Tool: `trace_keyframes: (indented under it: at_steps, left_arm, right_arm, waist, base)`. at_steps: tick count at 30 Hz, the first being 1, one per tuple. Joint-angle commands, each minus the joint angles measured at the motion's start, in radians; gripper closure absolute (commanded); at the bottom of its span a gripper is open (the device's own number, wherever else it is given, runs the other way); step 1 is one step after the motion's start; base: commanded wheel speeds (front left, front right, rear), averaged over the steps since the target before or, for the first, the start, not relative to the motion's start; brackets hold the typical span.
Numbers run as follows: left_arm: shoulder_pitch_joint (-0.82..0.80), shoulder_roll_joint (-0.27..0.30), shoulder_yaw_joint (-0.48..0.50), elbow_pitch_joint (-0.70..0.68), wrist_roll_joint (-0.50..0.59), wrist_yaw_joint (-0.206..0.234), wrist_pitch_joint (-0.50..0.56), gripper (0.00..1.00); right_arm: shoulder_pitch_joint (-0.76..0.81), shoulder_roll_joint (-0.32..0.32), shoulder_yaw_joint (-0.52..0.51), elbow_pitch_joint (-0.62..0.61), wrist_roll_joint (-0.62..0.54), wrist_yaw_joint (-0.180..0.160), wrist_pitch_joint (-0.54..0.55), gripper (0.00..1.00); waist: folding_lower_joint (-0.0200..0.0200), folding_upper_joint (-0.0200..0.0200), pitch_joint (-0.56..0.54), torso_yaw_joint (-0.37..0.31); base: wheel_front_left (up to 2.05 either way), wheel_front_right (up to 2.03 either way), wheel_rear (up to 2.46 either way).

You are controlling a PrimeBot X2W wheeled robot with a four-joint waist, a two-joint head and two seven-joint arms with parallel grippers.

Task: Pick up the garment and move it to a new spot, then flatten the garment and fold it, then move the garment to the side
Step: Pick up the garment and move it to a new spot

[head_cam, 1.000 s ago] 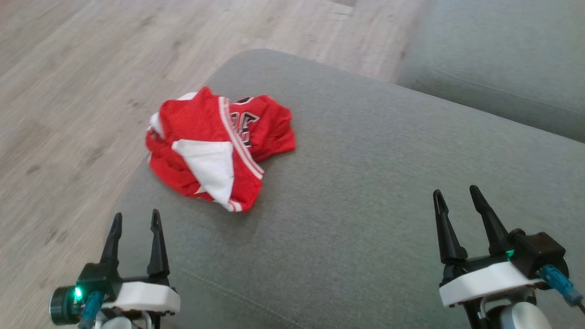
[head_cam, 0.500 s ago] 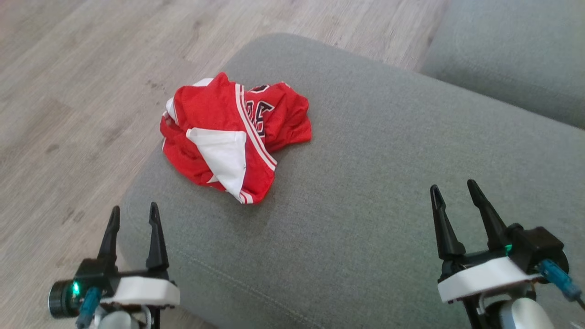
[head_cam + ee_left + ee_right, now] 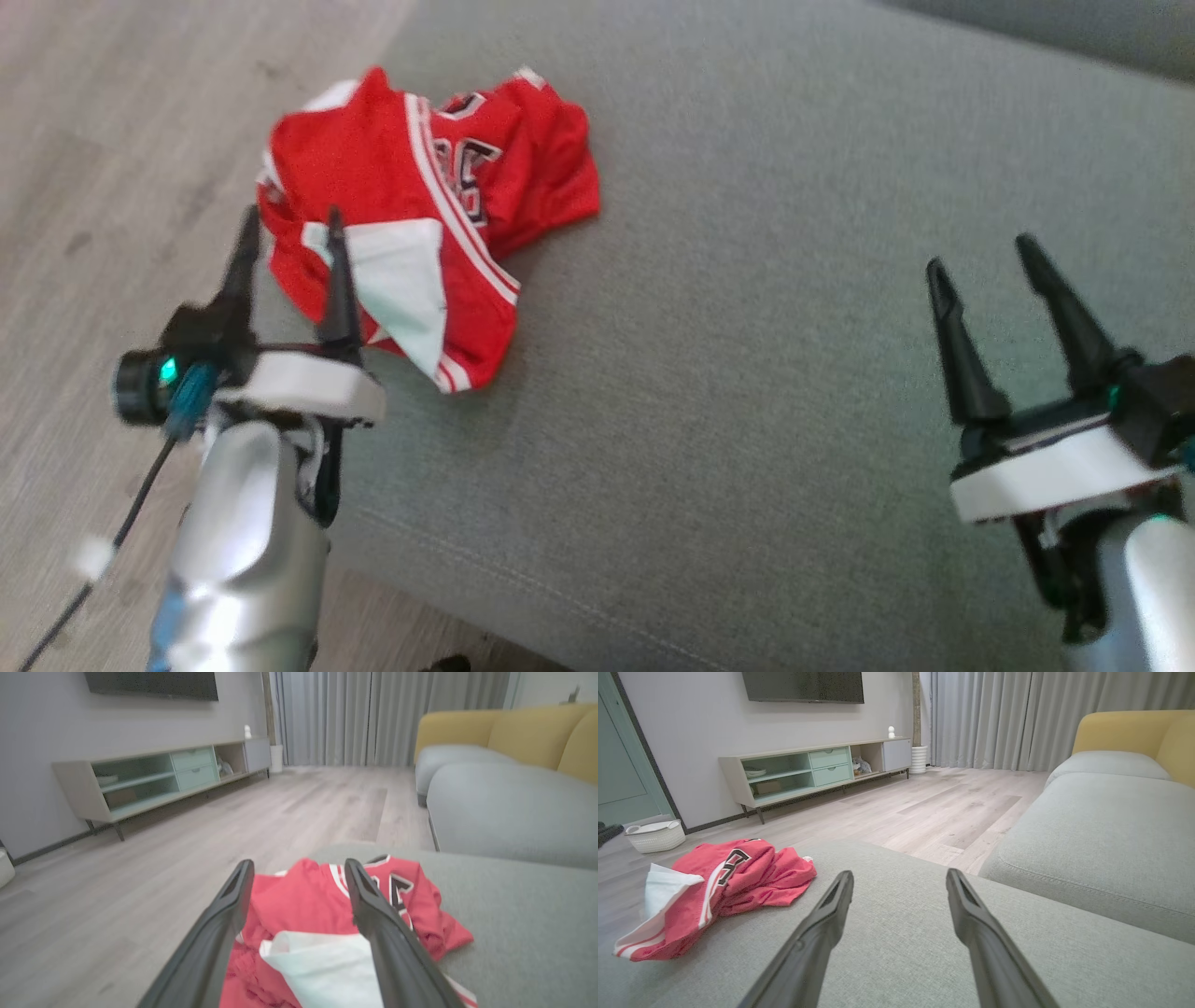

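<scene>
The grey seat cushion (image 3: 766,373) is the broadest surface, with open fabric stretching from its middle to the right. Its left edge drops to the wood floor (image 3: 84,140). A crumpled red-and-white jersey (image 3: 373,168) lies at the cushion's far left corner, its left side right at that edge. The left gripper (image 3: 291,215) hangs spread at the jersey's near side. The right gripper (image 3: 980,254), also spread, hovers over open fabric, well apart from the jersey.
</scene>
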Motion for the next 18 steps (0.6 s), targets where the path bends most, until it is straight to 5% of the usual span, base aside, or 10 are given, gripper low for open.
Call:
trace_keyframes:
  at_steps: [1,15,16,17,18]
  left_arm:
    - [-0.06,0.021,0.013,0.052,0.002,-0.012,0.009,0.0]
    - [-0.283,0.013,-0.021,0.524,-0.098,-0.053,0.299,0.0]
    - [-0.293,0.012,-0.02,0.535,-0.107,-0.054,0.302,0.36]
    - [-0.3,0.012,-0.02,0.546,-0.117,-0.055,0.306,0.84]
    - [-0.305,0.011,-0.02,0.553,-0.125,-0.056,0.303,1.0]
  right_arm:
    - [-0.04,-0.021,0.013,-0.052,-0.003,-0.001,0.011,0.0]
    - [-0.045,-0.046,-0.015,-0.084,0.005,-0.001,0.041,0.0]
    - [-0.045,-0.045,-0.015,-0.084,0.006,-0.001,0.041,0.0]
    - [-0.045,-0.044,-0.015,-0.083,0.006,-0.001,0.041,0.0]
    - [-0.043,-0.043,-0.015,-0.081,0.007,-0.001,0.04,0.0]
  waist:
    - [-0.0003,0.0,0.071,-0.036]
    - [-0.0003,0.0,0.124,-0.039]
    - [-0.0003,0.0,0.121,-0.038]
    - [-0.0003,0.0,0.118,-0.037]
    - [-0.0003,0.0,0.112,-0.037]
  base:
    - [0.0,0.0,0.0]
    - [0.0,0.0,0.0]
    - [0.0,0.0,0.0]
    - [0.0,0.0,0.0]
    - [0.0,0.0,0.0]
